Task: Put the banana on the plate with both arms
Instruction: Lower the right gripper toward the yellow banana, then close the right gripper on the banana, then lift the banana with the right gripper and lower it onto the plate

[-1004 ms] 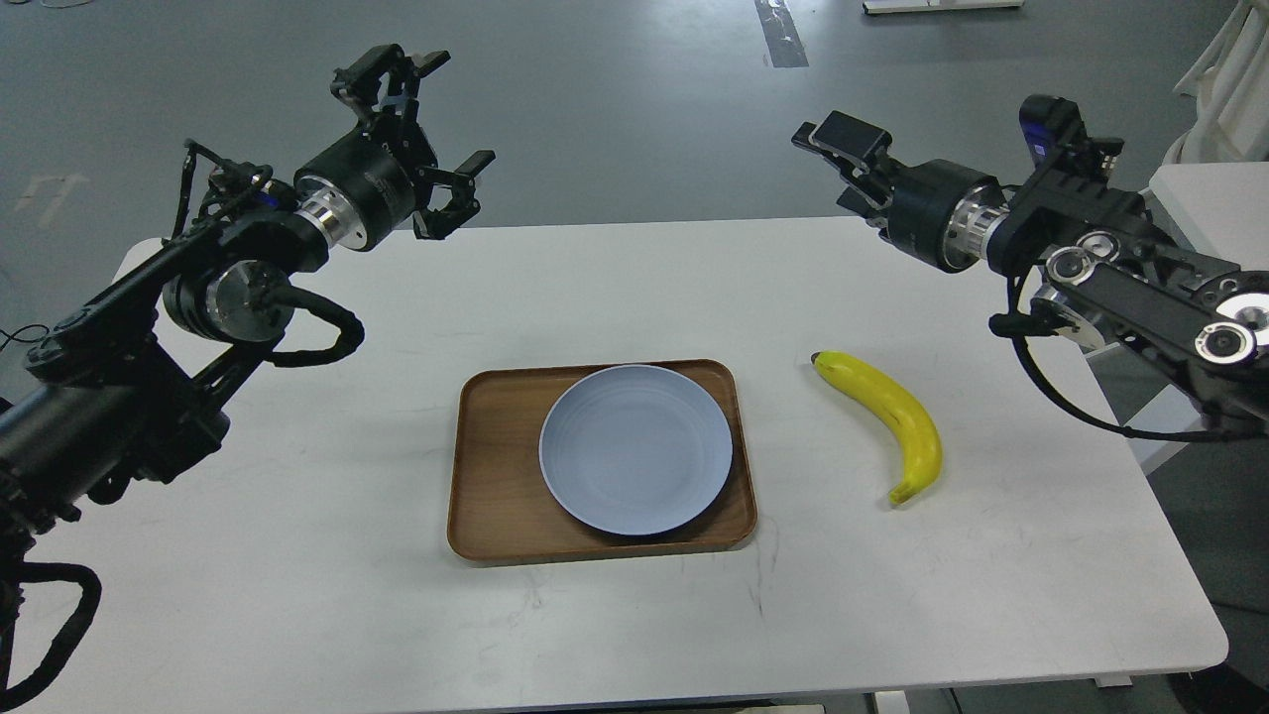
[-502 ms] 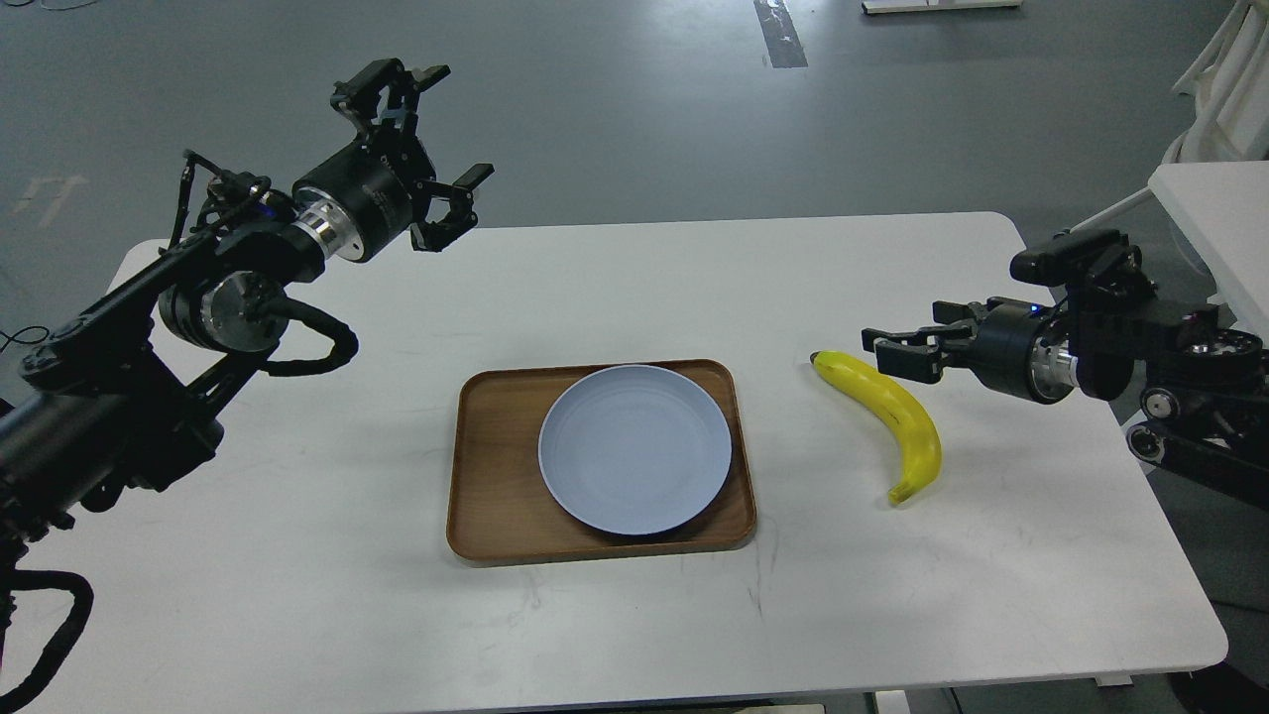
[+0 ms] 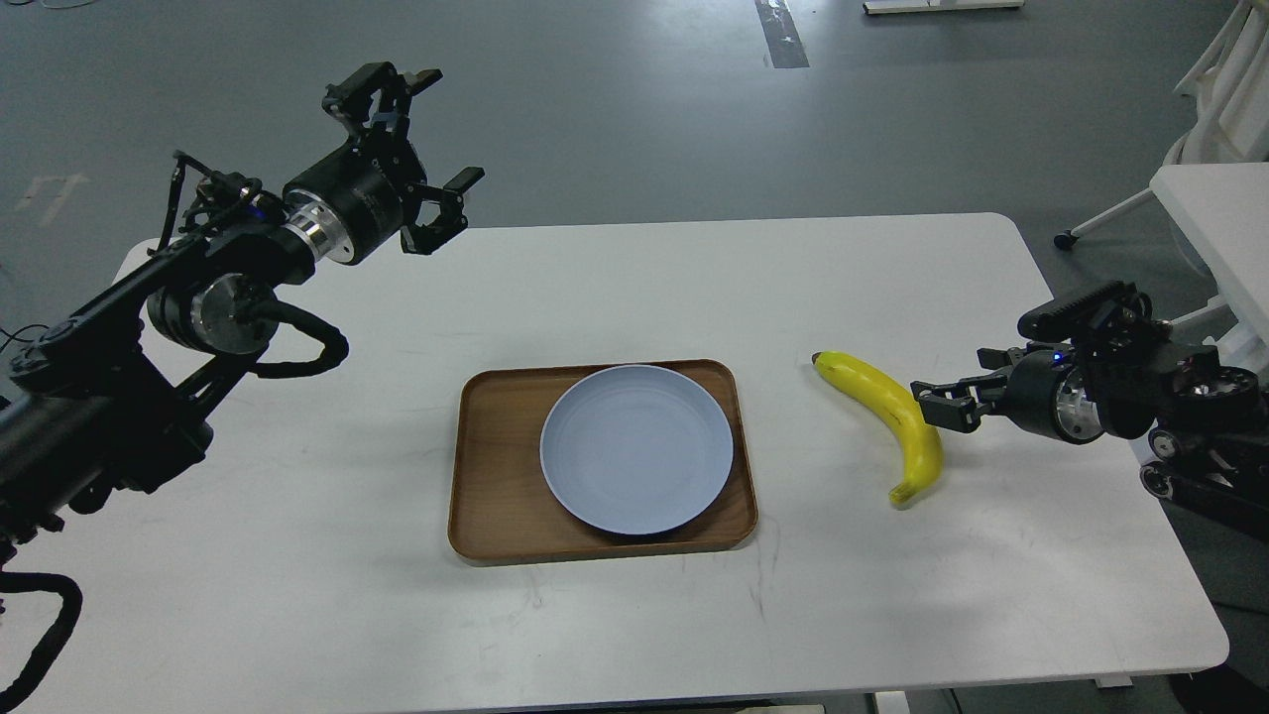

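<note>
**Two arms out, banana not yet lifted**

Nothing of the placing is done, as far as this view shows. Starting at the left, the left gripper hangs high over the far left part of the table with its fingers spread wide and nothing between them. The tray and the plate on it lie well below and to the right of it, the plate bare. Farther right, the banana lies flat on the table, well apart from the tray. The right gripper is at the banana's right side, but whether its tips are touching the fruit I cannot tell. Its fingers are nearly fully open. Grasping, lifting, carrying leftward and setting down are all left.
</note>
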`<action>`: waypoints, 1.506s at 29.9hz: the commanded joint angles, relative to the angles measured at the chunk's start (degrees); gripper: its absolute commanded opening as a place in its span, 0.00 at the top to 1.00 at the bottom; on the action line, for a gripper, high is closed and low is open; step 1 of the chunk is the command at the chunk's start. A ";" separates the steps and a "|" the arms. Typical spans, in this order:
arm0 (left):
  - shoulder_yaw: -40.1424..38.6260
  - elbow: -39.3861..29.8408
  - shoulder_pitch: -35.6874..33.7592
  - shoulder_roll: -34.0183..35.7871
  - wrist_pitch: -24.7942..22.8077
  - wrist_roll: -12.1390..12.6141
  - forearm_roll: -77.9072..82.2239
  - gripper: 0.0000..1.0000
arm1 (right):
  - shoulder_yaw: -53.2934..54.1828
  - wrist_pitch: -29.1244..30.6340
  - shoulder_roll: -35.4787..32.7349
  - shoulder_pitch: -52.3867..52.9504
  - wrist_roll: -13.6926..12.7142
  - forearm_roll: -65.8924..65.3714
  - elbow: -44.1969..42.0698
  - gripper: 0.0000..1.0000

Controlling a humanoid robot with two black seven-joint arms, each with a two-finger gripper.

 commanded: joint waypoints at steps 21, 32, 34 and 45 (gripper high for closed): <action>0.01 -0.16 0.68 1.43 -0.09 -0.86 0.13 0.02 | 0.72 -3.41 6.32 -5.78 1.74 0.88 -3.89 0.46; 0.01 -0.16 0.68 1.43 0.00 -0.96 0.13 0.02 | 0.89 -8.51 6.41 -5.07 4.82 0.88 -3.89 0.88; 0.18 -0.16 0.68 1.34 0.00 -0.96 0.13 0.02 | 0.98 -8.68 6.33 -4.38 5.52 0.88 -3.80 0.88; 0.19 -0.16 0.68 1.43 0.09 -0.96 0.13 0.02 | 1.86 -13.08 11.05 5.99 16.06 0.88 -2.66 0.92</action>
